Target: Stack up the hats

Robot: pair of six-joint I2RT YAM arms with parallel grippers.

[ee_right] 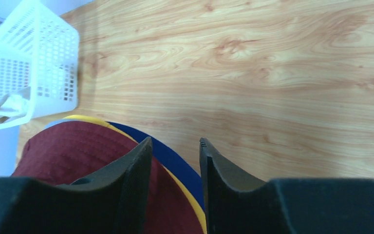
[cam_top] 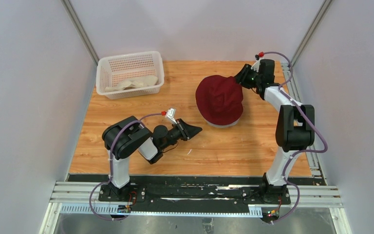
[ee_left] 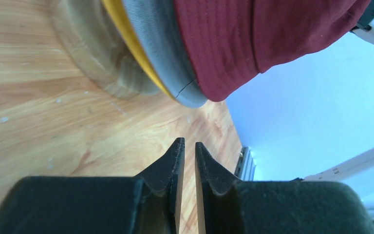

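Dark red fabric, soft and creased, forms the domed red hat point(cam_top: 219, 100) right of centre in the top view. It sits on top of a stack. Under it the left wrist view shows a grey hat point(ee_left: 160, 48) and a yellow hat point(ee_left: 126, 34) as floppy brim edges on a rounded wooden stand point(ee_left: 97, 58). The right wrist view adds a navy hat point(ee_right: 170, 158), so the stack holds four. A fifth, the beige hat point(cam_top: 134, 83), lies crumpled in the one white perforated plastic basket point(cam_top: 131, 64) at upper left. The table point(cam_top: 224, 151) is grained wood. The left gripper point(ee_left: 190, 146) shows a thin slit between its black pointed fingers, with nothing in it. The right gripper point(ee_right: 175, 144) is spread wider above the navy brim, also holding nothing.
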